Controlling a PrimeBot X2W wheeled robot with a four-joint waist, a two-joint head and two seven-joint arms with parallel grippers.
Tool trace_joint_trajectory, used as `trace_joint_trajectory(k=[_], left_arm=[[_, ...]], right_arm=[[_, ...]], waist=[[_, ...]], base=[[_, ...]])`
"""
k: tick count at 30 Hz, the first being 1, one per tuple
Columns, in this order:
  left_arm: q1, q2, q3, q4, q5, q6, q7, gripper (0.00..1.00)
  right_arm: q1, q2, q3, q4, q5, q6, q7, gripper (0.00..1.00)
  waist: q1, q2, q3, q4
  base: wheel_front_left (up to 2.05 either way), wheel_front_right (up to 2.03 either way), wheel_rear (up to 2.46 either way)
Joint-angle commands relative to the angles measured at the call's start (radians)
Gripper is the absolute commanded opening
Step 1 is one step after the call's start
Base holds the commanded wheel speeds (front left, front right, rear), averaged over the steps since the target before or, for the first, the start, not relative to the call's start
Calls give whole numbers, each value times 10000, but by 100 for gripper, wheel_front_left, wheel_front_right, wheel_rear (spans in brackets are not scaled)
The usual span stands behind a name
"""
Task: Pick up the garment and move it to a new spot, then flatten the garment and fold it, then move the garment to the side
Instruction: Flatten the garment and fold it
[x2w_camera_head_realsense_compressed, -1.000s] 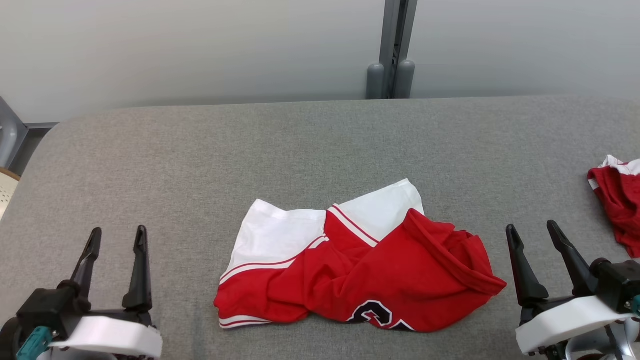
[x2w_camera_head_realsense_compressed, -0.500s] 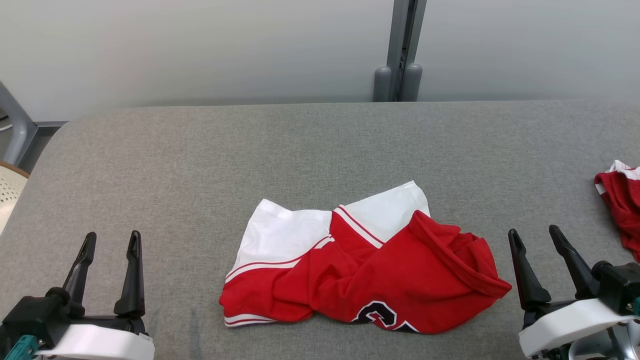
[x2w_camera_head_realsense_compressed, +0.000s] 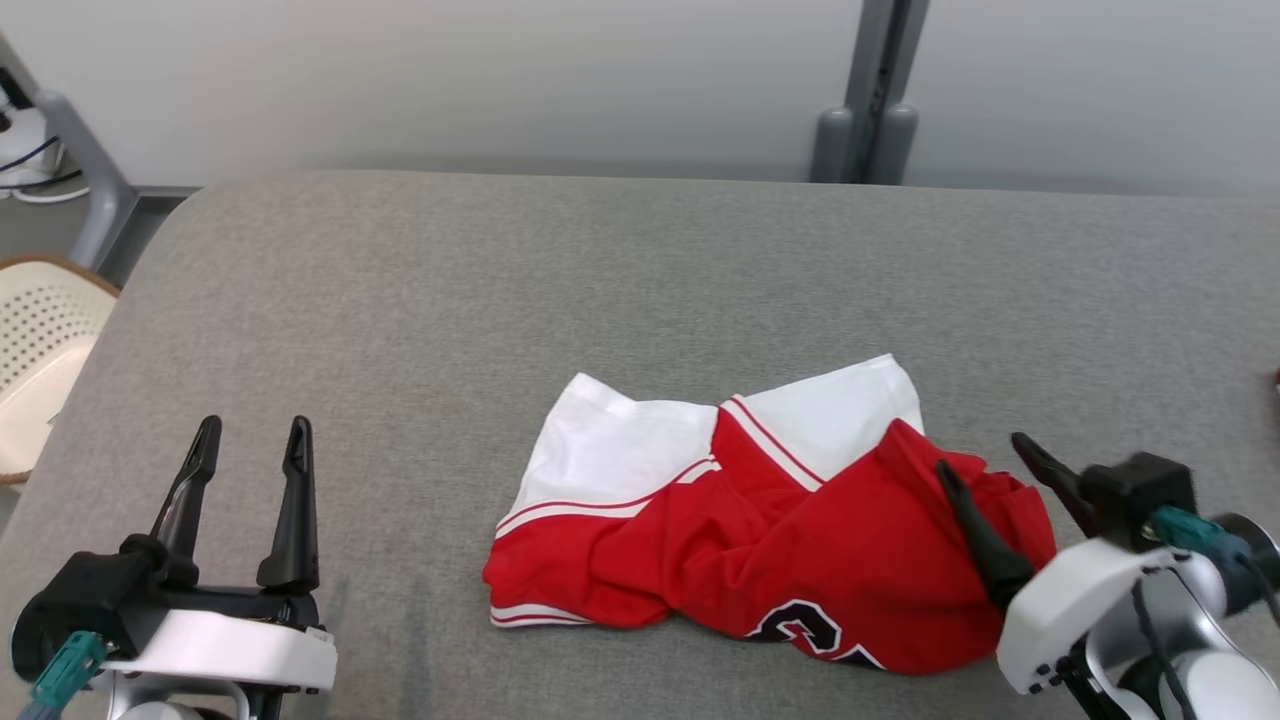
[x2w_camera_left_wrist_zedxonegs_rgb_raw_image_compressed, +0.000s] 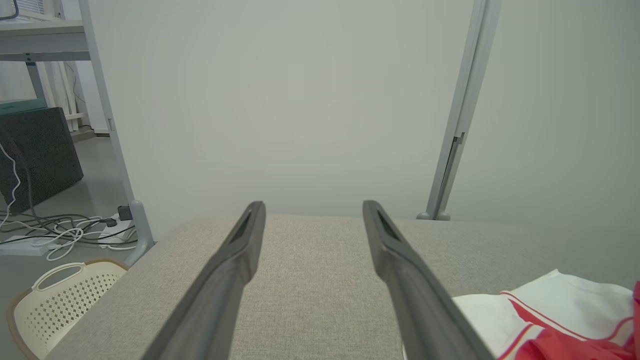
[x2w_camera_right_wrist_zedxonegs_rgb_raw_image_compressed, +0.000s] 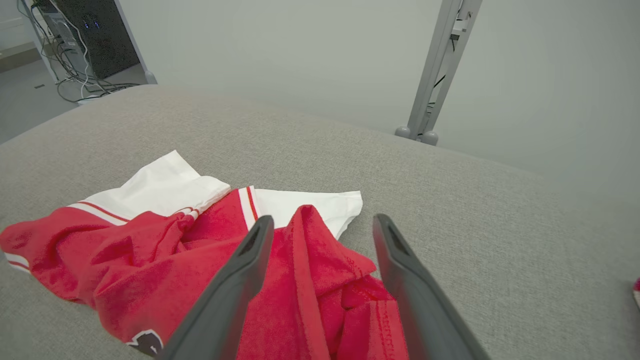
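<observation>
The right gripper (x2w_camera_head_realsense_compressed: 982, 455), jaws spread, hovers over the right end of the red-and-white garment (x2w_camera_head_realsense_compressed: 760, 540); the left gripper (x2w_camera_head_realsense_compressed: 253, 428), spread and empty, sits near left.

Tabletop (x2w_camera_head_realsense_compressed: 400, 300): grey woven cover, rounded corners, far edge close to a pale wall. Garment (x2w_camera_head_realsense_compressed: 780, 540) lies crumpled on it, toward the near edge. Red cloth is bunched over white panels with striped trim and a dark print at the near hem. Red scrap (x2w_camera_right_wrist_zedxonegs_rgb_raw_image_compressed: 637, 292) at right margin.
</observation>
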Motion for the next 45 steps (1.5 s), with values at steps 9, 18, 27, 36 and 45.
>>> trace_joint_trajectory(k=[9,18,27,36,45], left_arm=[[-589,-496,117,265,518,-423,-7,100],[-644,-798,343,331,903,-659,-8,100],[-474,-943,642,333,1120,-819,-7,100],[-419,-882,762,316,1222,-879,-7,100],[-222,-878,1076,203,1039,-751,-7,100]], right_arm=[[-1228,-805,894,1235,542,1,1914,100],[-1455,-822,424,1816,929,1,2107,0],[-1551,-339,-670,923,1448,0,-393,0],[540,628,-2541,537,2259,1,-2447,0],[1614,979,-3209,2338,2799,3,-3860,0]], waist=[[0,-1,182,846],[0,-1,239,949],[0,-1,251,541],[0,-1,305,243],[0,-1,421,-90]], base=[[0,0,0],[0,0,0],[0,0,0],[0,0,0],[0,0,0]])
